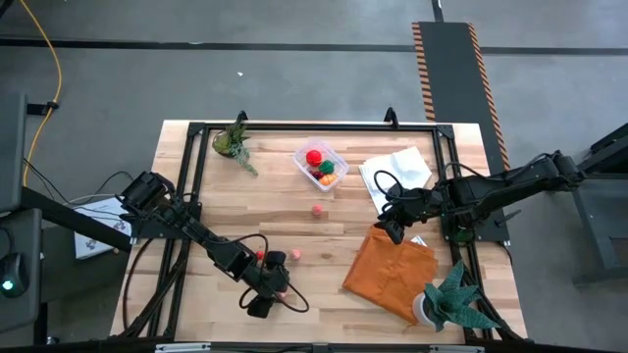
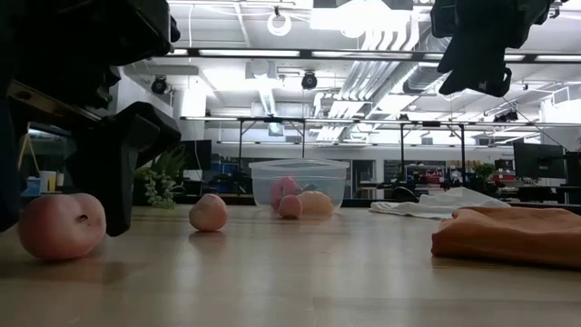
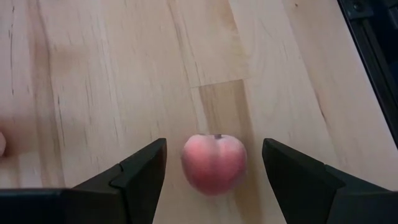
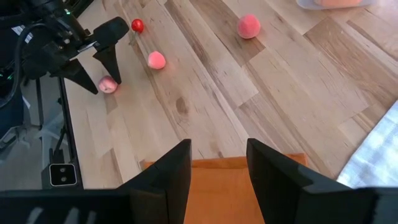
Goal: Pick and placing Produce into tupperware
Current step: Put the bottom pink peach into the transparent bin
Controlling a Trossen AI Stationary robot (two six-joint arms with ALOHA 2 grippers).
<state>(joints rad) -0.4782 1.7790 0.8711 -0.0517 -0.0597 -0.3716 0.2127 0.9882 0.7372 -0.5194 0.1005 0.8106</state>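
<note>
A pink-red toy peach (image 3: 214, 163) rests on the bare wood near the table's front edge. My left gripper (image 3: 214, 149) is open and slants down over it, one finger on each side, with a gap on both sides. The low view shows the same peach (image 2: 59, 225) beside the dark finger (image 2: 118, 163). Two more pink pieces (image 1: 295, 254) (image 1: 319, 209) and a red cherry (image 1: 260, 255) lie loose on the table. The clear tupperware (image 1: 320, 165) at the far middle holds red, orange and green produce. My right gripper (image 4: 217, 158) hangs open above the orange cloth (image 1: 388, 275).
A white cloth (image 1: 397, 172) lies at the far right, next to the tupperware. One potted plant (image 1: 234, 142) stands at the far left and another (image 1: 451, 299) at the near right corner. A black frame rail (image 1: 186, 186) runs round the table. Bare wood lies between the arms.
</note>
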